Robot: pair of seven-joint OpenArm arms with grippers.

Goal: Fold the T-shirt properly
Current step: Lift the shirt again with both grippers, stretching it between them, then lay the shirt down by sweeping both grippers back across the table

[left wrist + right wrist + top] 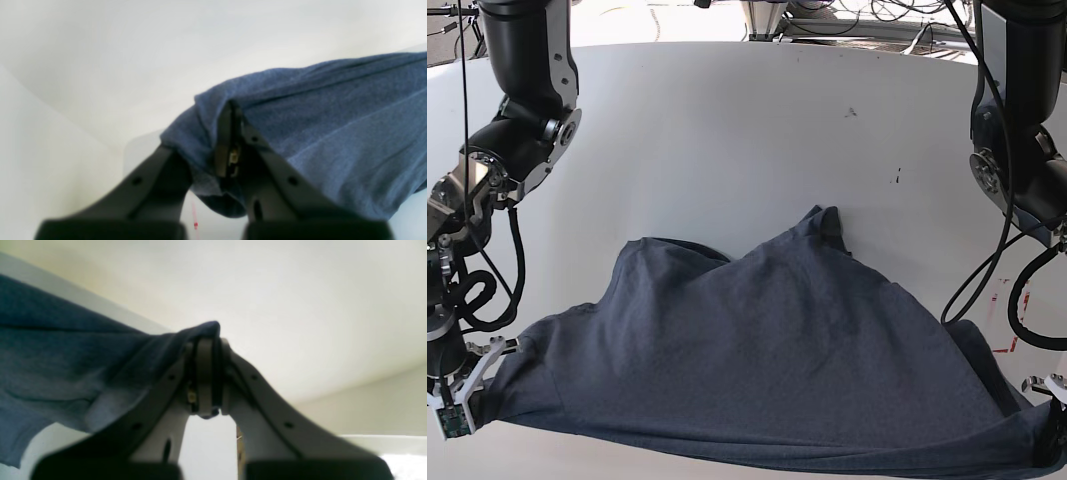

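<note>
1. The T-shirt [767,350] hangs spread between both grippers over the near half of the white table [727,120], its fabric dark blue-grey and heathered, rumpled into soft ridges.
2. In the base view its far edge peaks toward 12 o'clock near the table's middle, where a small folded tip sticks up.
3. Its two near corners are pulled out toward 8 o'clock and 4 o'clock, each held by a gripper well above the table.
4. The right gripper [208,336] is clamped tight on a bunched corner of the shirt; cloth wraps over the pale fingertips and trails away toward 9 o'clock in the right wrist view.
5. The left gripper [232,106] is likewise closed hard on the shirt's other corner; the black jaws meet with fabric pinched between them, and the cloth stretches off toward 3 o'clock in the left wrist view.
6. Between the two grippers the near hem runs taut and slightly curved in the air.
</note>
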